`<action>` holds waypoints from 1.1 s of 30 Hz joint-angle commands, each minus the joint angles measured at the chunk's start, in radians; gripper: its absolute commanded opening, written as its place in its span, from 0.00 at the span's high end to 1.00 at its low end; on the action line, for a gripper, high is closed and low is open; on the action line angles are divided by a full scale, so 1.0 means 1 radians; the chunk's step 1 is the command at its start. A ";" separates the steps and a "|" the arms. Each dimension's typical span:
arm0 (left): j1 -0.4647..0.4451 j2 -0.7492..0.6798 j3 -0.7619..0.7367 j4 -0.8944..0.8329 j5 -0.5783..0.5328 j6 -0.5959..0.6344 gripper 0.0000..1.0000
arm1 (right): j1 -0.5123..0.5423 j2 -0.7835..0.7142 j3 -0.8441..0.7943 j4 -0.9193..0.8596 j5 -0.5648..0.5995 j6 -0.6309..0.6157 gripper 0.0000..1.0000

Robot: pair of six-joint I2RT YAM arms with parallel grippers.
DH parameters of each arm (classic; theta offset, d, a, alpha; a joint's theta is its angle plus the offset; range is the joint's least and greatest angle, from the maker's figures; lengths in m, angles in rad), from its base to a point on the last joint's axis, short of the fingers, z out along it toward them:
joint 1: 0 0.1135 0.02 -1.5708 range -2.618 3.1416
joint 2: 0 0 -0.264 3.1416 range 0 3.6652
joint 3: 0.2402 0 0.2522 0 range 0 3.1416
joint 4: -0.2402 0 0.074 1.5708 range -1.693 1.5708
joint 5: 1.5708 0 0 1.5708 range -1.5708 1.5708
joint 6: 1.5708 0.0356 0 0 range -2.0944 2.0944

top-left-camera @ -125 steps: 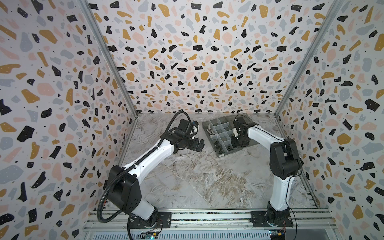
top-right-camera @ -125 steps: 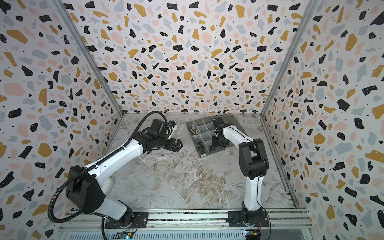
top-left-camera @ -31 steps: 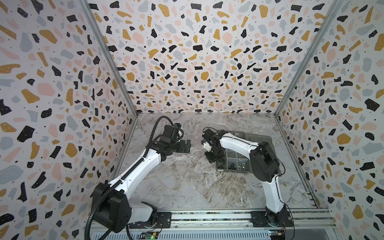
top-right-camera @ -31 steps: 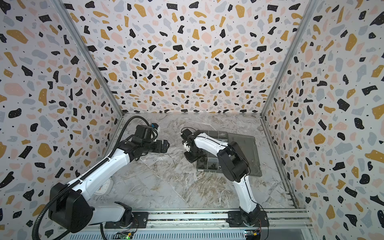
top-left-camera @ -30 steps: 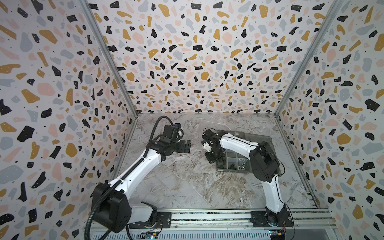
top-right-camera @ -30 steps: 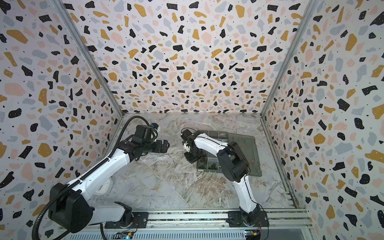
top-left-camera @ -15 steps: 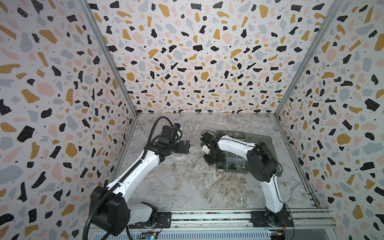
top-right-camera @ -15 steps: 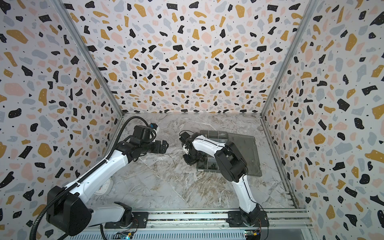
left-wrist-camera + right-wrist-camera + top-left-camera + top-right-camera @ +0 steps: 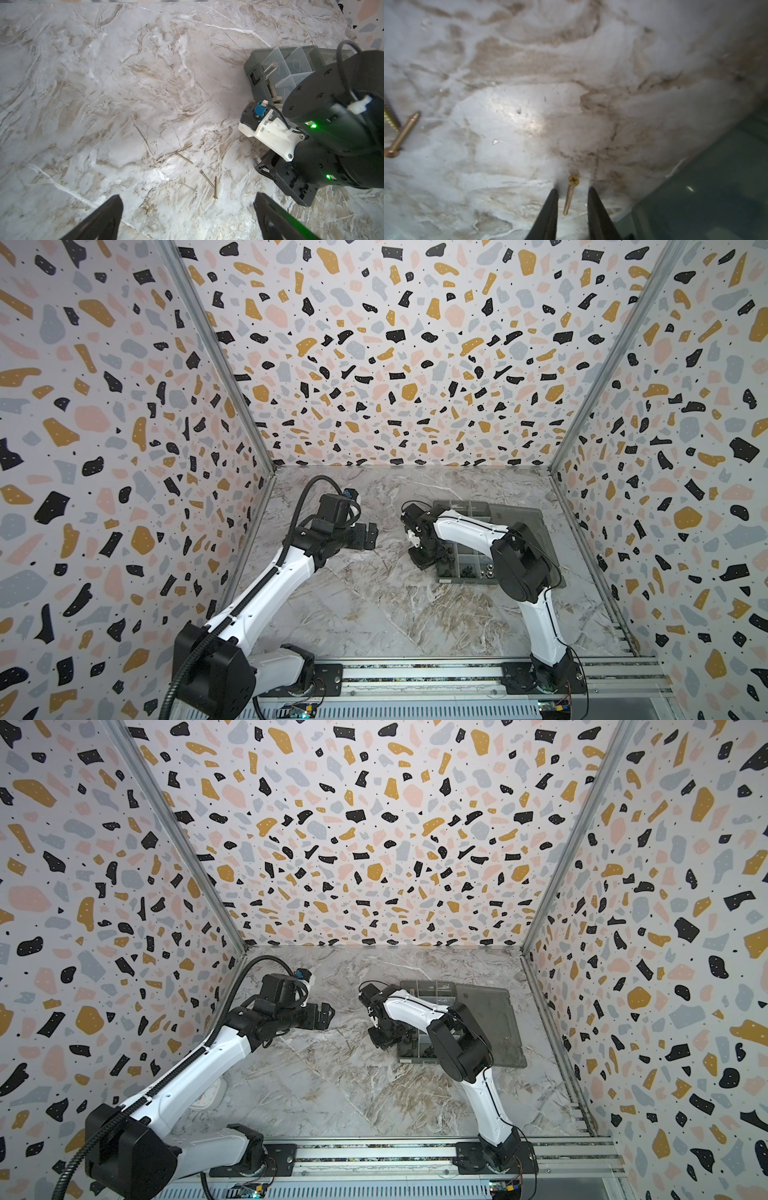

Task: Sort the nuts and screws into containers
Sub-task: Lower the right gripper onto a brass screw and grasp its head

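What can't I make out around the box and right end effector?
Organiser box contents: in both top views the right arm covers compartments; pieces too small.
Right end effector straddling a brass screw: right wrist blur hides whether it touches the table.
Another screw: cut off by that view's edge.

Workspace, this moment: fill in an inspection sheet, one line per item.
Surface: marble-pattern tabletop, small specks.
Job's things: organiser box, lid open flat; brass screws loose on the tabletop; silver bolts in the box.
Clutter: pale round object, half hidden by the left arm.
Grippers: left gripper open, empty, above the tabletop; right gripper narrowly open astride one brass screw, not gripping.
Cables: black conduit along the left arm; thin black cable at the right wrist.
Surroundings: terrazzo-print walls; rail in front.
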 commanded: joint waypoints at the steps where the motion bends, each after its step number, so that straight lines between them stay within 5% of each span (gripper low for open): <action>1: 0.007 -0.022 -0.013 0.029 0.012 0.019 0.00 | -0.032 0.036 -0.013 -0.085 0.049 0.002 0.74; 9: 0.009 -0.028 -0.028 0.038 0.015 0.019 0.00 | -0.027 0.032 -0.019 -0.100 -0.034 -0.009 0.85; 13: 0.010 -0.030 -0.028 0.038 0.009 0.018 0.00 | -0.021 0.042 -0.022 -0.110 -0.044 -0.019 1.00; 33: 0.014 0.013 0.024 0.019 0.001 0.021 0.00 | -0.050 0.016 0.320 -0.233 -0.033 -0.022 1.00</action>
